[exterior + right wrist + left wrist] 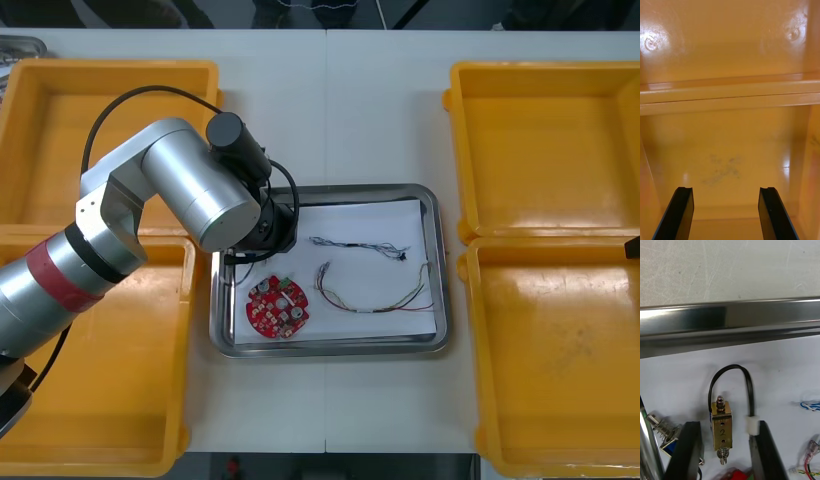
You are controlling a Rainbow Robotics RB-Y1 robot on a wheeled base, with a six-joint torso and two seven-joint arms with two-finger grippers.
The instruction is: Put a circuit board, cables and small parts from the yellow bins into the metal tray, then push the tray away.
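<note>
Left of centre in the front view, over the left end of the metal tray: left gripper, fingers spread, gripping nothing. Right gripper: idle, fingers apart, over a yellow bin at the right edge of that view. Tray contents: red circuit board, lower left; blue and white cable; red and yellow cable; small metal part marked 2, black cable looped off it. Risk, as judged: the white plug on that cable sits against one finger, so a careless lift could snag it and drag the part out. Position: the part lies on the white lining between the open fingers, clear of the other finger.
</note>
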